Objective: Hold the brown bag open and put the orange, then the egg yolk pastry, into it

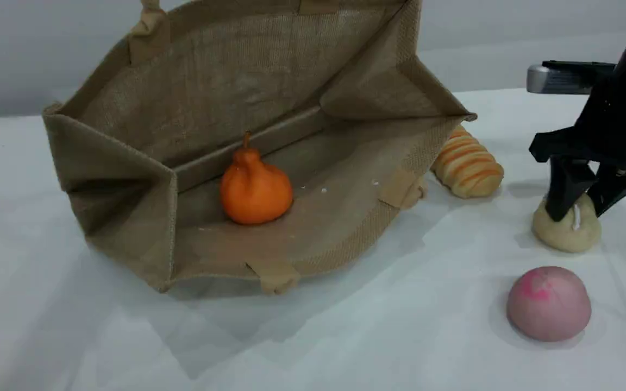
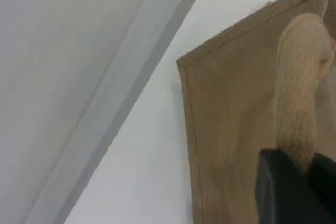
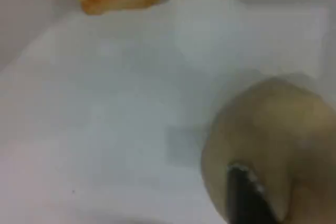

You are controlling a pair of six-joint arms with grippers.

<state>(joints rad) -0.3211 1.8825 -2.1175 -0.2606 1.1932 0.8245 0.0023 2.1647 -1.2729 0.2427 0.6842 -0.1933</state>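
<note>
The egg yolk pastry [image 1: 567, 231] sits on the counter [image 1: 345, 336] directly under the right pincer [image 1: 579, 209], whose two black fingers straddle its top and press against it. The jaws look narrowed onto the ball, though it is not yet lifted, so I cannot call the grip settled. The bag [image 1: 128, 163] lies well to the left of that spot, so the carry would run leftward across the counter toward its open mouth. The right arm is plainly the nearer one.

The left pincer [image 2: 294, 182] is clamped on one of the bag's padded handles [image 2: 302, 82], holding the upper side raised (the scene view shows only the handle's base at the top edge). The orange [image 1: 255, 187] already rests inside on the bag's lower wall.

The pastry is a smooth, pale, doughy-looking ball. The bag is coarse woven jute, stiff enough to keep its box shape. A ridged striped roll [image 1: 468, 165] lies just beside the bag's right corner, and a smooth pink bun [image 1: 549, 303] sits near the pastry.
</note>
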